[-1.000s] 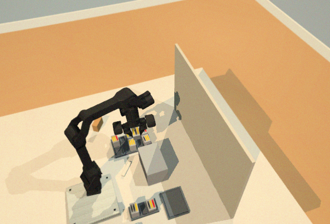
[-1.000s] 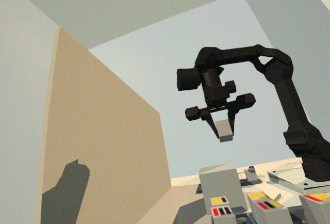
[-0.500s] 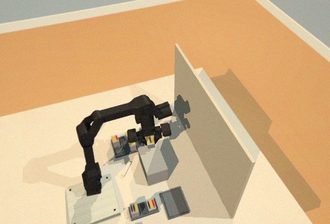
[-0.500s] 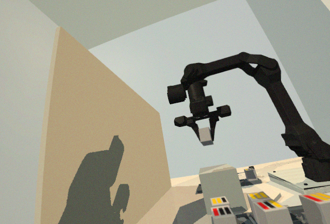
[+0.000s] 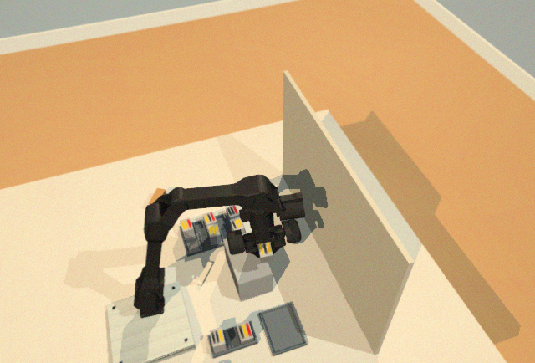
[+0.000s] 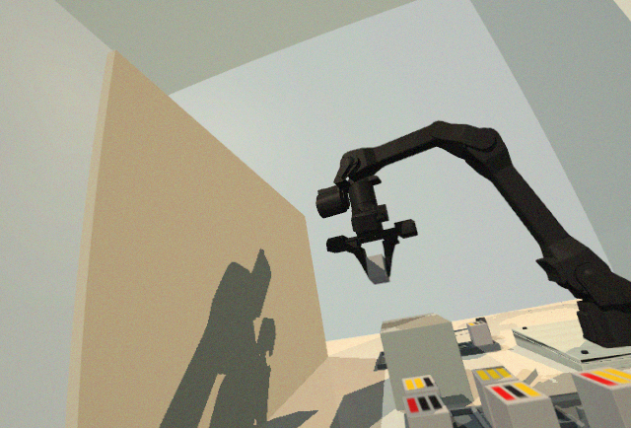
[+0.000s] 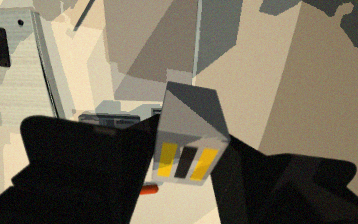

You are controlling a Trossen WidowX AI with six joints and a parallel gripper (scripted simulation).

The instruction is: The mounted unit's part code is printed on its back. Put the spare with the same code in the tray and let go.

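Observation:
My gripper (image 5: 264, 251) (image 6: 378, 276) (image 7: 183, 123) is shut on a grey block (image 5: 265, 248) (image 6: 377, 268) (image 7: 192, 117) whose end shows yellow, black and yellow bars. It holds the block high above the large grey box. The dark square tray (image 5: 282, 329) is empty, at the front in the top view. The back rack (image 5: 205, 251) holds several spares with coloured bars, among them a yellow-yellow-red one (image 5: 185, 224) and an all-yellow one (image 5: 213, 231) (image 6: 494, 374). I cannot identify the mounted unit or see a code on its back.
The large grey box (image 5: 255, 284) (image 6: 422, 353) stands between the back rack and the tray. A tall beige panel (image 5: 345, 213) (image 6: 200, 201) stands to its right in the top view. A small rack with two barred blocks (image 5: 217, 338) (image 5: 246, 330) is left of the tray.

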